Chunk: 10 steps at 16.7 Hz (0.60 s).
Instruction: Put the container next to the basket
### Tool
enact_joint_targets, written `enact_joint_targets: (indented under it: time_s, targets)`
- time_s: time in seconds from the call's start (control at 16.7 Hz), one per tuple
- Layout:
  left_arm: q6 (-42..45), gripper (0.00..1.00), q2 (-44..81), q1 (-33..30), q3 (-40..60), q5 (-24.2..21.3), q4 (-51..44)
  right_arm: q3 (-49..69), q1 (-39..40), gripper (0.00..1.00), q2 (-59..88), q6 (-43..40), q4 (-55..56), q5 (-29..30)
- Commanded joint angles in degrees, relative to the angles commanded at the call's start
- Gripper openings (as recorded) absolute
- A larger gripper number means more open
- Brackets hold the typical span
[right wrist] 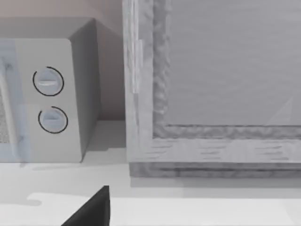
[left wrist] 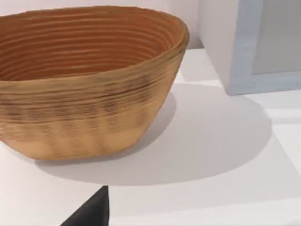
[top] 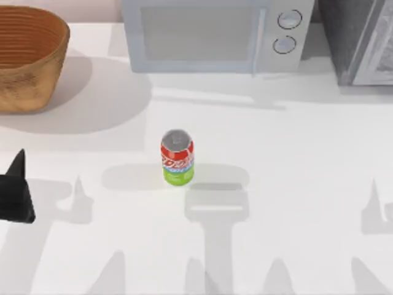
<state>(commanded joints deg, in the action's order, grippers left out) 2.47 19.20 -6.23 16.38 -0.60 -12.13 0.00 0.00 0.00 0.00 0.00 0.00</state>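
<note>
- The container (top: 177, 157) stands upright near the middle of the white tabletop (top: 295, 160), silver top up, red band above the green band. Nothing touches it.
- Its shadow falls on the tabletop toward the left of it, and a darker, wider shadow lies just to the right and in front of it.
- The basket (top: 27, 58) sits in the far left corner of the tabletop, well apart from the container. Its rim is cut by the left edge of the top view. In the left wrist view the basket (left wrist: 89, 84) is close, with the ribbed orange-brown inside and the tan outside wall; it rests flat on the tabletop.
- A grey-white microwave (top: 215, 34) stands at the far edge, between the basket and a second grey appliance (top: 359, 40) at the far right corner. Its two round knobs (right wrist: 49, 101) are seen in the right wrist view.
- The left gripper (top: 15, 193) is at the left edge of the tabletop, in front of the basket and well to the left of the container. I cannot tell if its fingers are spread or pressed together.
- A dark fingertip (right wrist: 91, 209) of the right arm's gripper appears in the right wrist view, facing the grey appliance; its state I cannot tell.
</note>
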Motion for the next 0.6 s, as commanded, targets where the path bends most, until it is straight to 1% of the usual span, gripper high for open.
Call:
enact_joint_targets:
  time_s: [0.24,0.6]
  targets:
    - [2.17,1.0,19.21,-5.32,16.69,0.08,-12.06,0.0,0.0,1.0,0.0,0.0,0.0,0.0]
    - [5.57,1.0,53.18,-14.25,46.16,0.13,-33.38,0.0,0.0,1.0,0.0,0.0,0.0,0.0]
